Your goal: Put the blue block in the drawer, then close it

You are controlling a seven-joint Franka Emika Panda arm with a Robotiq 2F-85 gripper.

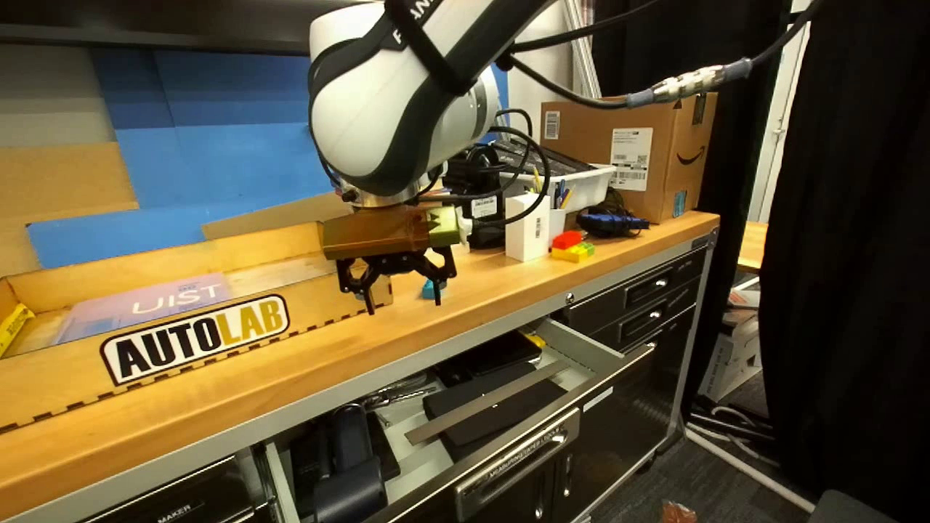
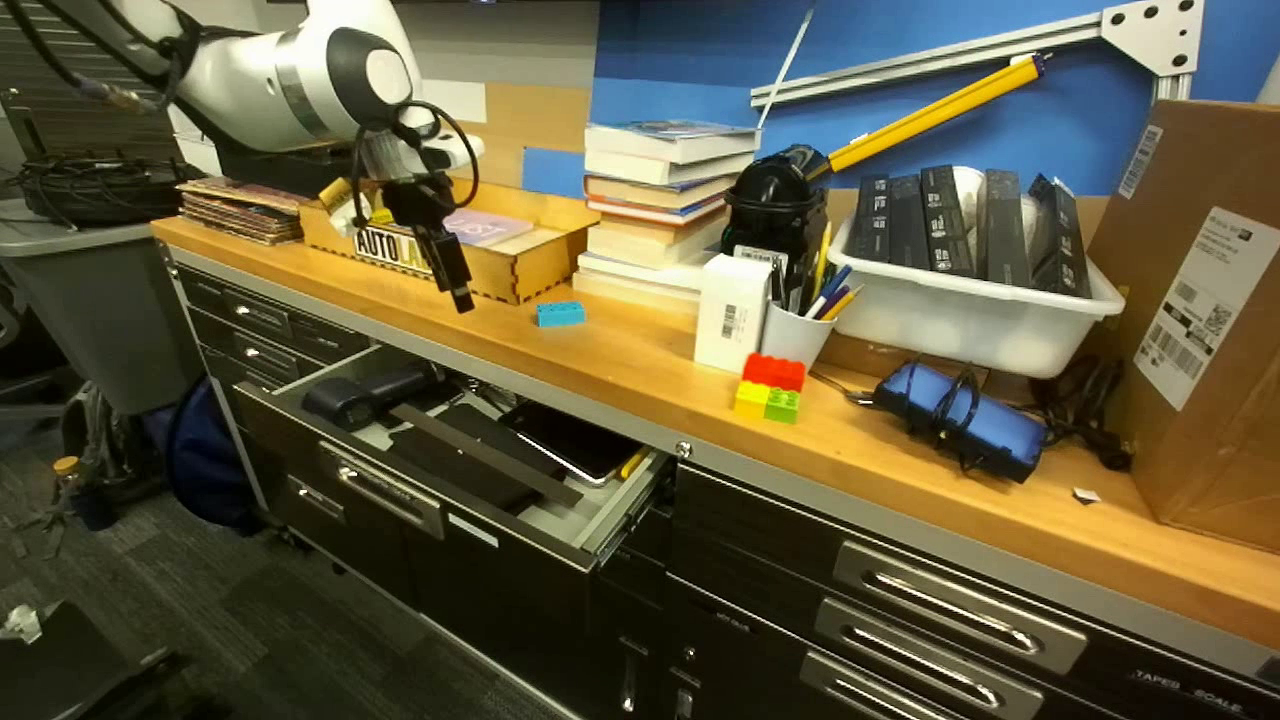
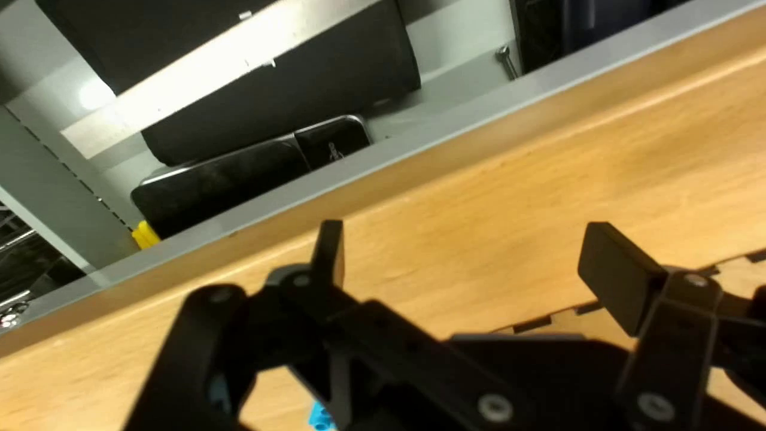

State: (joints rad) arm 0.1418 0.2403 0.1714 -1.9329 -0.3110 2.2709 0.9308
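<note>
The pincer [image 1: 404, 303] hung spread wide over the wooden desk [image 2: 645, 365], one blue block [image 2: 560, 314] lying apart from it.
The block lay on the bare wood just beside one tray [image 2: 553, 265] marked AUTOLAB; below the desk's edge one drawer [image 1: 581, 347] stood pulled out, one strip [image 2: 486, 454] lying across one flat black object [image 1: 501, 415] inside. Farther along the desk stood one stack of books [image 2: 650, 215], one white carton [image 2: 727, 312], one pen cup [image 2: 793, 340], three small bricks [image 2: 773, 380] (one red, one yellow, one green), one white tub [image 2: 970, 310] and one cardboard box [image 2: 1160, 300]. Blue panels [image 1: 225, 167] rose behind, a black curtain [image 1: 850, 254] hung past the desk's end, and dark flooring [image 2: 220, 620] spread below.
</note>
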